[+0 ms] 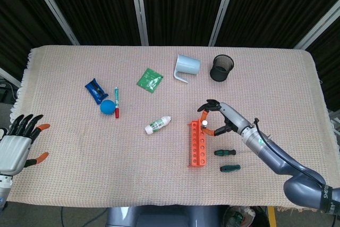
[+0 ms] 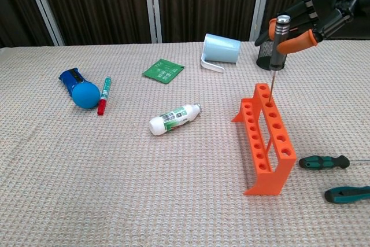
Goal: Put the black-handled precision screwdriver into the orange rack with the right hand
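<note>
Dark curtained backdrop with pale vertical rails; table [image 1: 276, 73] covered in a beige woven cloth.

- Right hand [image 1: 223, 119]: over the far end of the rack, fingers closed around the screwdriver handle.
- Left hand [image 1: 18, 142]: at the table's near left edge, fingers spread apart, holding nothing.
- Orange rack [image 2: 265, 139]: upright, two rows of holes.
- Light blue mug [image 1: 187, 66]: on its side, far centre.
- Black mesh cup [image 1: 221, 67]: upright beside the mug.
- Black-handled precision screwdriver [image 2: 280, 39]: held vertical, shaft tip entering a far-end rack hole.
- Green-handled screwdrivers [image 2: 322, 162]: two, lying right of the rack.
- White bottle [image 2: 173, 118]: lying left of the rack.
- Blue ball [image 2: 86, 95], red marker [image 2: 103, 96] and blue packet [image 1: 95, 89]: grouped at left.
- Green sachet [image 2: 163, 70]: flat.
</note>
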{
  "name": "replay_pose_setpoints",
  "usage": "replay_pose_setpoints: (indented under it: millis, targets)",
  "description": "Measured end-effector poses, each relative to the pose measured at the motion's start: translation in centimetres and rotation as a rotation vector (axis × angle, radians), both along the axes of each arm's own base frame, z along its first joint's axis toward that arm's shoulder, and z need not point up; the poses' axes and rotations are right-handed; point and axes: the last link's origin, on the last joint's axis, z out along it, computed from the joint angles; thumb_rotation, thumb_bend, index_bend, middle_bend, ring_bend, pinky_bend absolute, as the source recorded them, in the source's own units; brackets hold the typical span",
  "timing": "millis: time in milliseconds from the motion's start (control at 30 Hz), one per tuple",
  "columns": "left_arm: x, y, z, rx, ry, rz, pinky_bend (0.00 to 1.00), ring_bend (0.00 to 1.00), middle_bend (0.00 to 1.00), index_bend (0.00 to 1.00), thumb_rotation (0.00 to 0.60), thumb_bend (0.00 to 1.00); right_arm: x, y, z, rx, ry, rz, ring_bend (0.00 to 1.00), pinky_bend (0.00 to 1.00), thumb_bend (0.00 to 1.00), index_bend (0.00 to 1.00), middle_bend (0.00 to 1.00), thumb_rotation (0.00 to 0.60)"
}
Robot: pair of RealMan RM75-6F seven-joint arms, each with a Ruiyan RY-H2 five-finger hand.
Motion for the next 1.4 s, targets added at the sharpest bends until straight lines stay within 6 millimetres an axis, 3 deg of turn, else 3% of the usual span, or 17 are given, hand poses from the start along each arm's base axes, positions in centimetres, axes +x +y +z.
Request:
replay_pose_setpoints:
  millis: [633, 1400]
  targets:
    - [0.2, 0.0, 0.0, -0.003, 0.010, 0.001, 0.00, 0.03, 0.07, 0.24, 0.600, 0.15, -2.2, -0.1, -2.2, 0.039, -0.026, -0.067, 0.00, 0.04, 0.39, 0.62, 0.25, 0.600]
    - [0.3, -0.1, 0.0, -0.007, 0.011, 0.001, 0.00, 0.03, 0.07, 0.24, 0.600, 0.15, -3.2, 0.0, -3.4, 0.034, -0.061, -0.063, 0.00, 0.03, 0.39, 0.63, 0.25, 0.600]
